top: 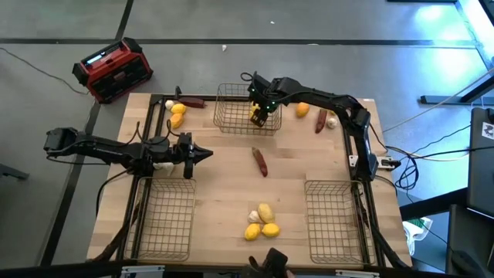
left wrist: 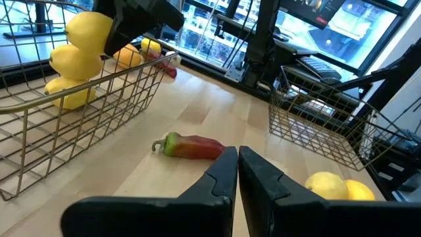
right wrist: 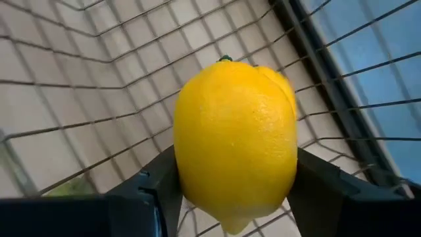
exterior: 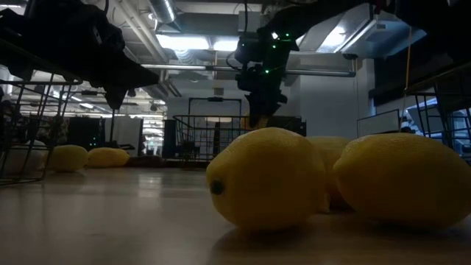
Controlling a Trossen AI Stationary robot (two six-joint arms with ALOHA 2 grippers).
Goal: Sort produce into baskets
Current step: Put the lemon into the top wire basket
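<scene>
My right gripper (top: 258,114) reaches down into the far middle wire basket (top: 231,116) and is shut on a yellow lemon (right wrist: 233,141). Two more lemons (left wrist: 69,76) lie in that basket below it. My left gripper (top: 202,154) is shut and empty, level above the table left of centre. A red chili (top: 260,161) lies on the table just beyond its fingertips and also shows in the left wrist view (left wrist: 194,146). Two more wire baskets stand at the near left (top: 166,216) and near right (top: 336,220). My right gripper pinches the lemon by its two opposite sides (right wrist: 177,178) between its two fingers (right wrist: 319,181). The fingers come from above, pointing down into the basket. The lemon's stem end (right wrist: 225,59) points away from the wrist. The lemon hangs clear above the basket's mesh floor.
Three lemons and a garlic bulb (top: 262,220) lie near the front edge. Two lemons, a garlic and a chili (top: 179,112) lie at the far left. An orange fruit (top: 302,110), a chili (top: 320,122) and a garlic (top: 332,121) lie at the far right. A red-and-black box (top: 114,69) sits off the table.
</scene>
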